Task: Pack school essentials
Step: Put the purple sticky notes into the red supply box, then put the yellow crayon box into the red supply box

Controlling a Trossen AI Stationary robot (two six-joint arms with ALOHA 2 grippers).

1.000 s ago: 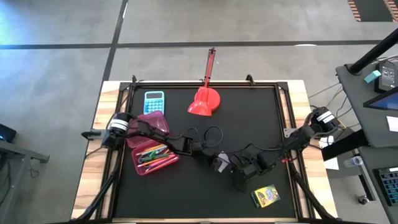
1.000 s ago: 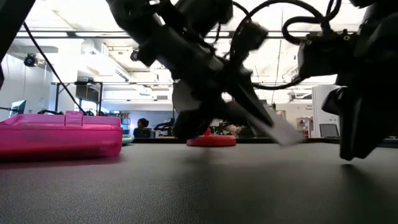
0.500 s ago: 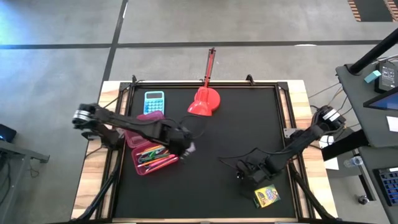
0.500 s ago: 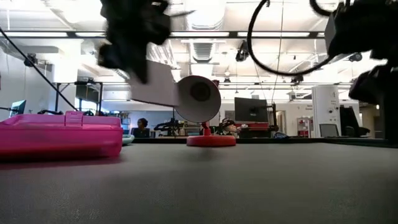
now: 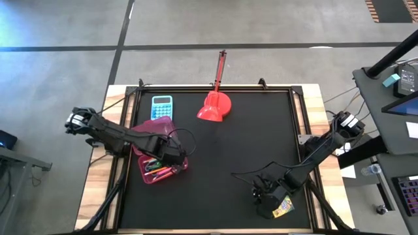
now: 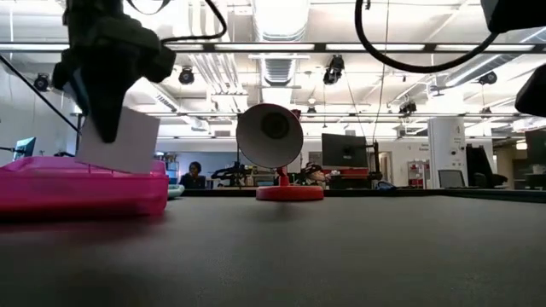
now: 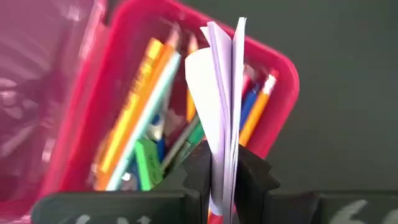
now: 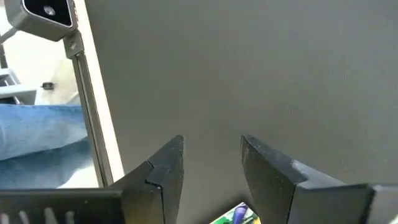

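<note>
The small white square is a thin stack of white sheets held by my left gripper above the open pink pencil case, which holds orange, blue and green pencils and highlighters. In the low view the white square hangs under my left gripper, its lower edge at the pencil case's rim. My right gripper is open and points down well above the table beside the green-yellow crayon box, whose corner shows between its fingers. My left gripper pinches the white square between its two fingers, at one edge of the stack, several sheets together. The fingers come from above, pointing down. The square hangs edge-on below them over the pencil case; whether it touches the things inside I cannot tell.
The pencil case's open lid lies toward the far edge. A light-blue calculator sits beyond it. A red desk lamp stands at the far edge. The black table middle is bare. A person's jeans show past the table edge.
My left gripper has carried the white square from the table's middle toward the left edge, and now holds it over the pink pencil case. My right gripper has moved toward the near right corner, up, over the crayon box.
</note>
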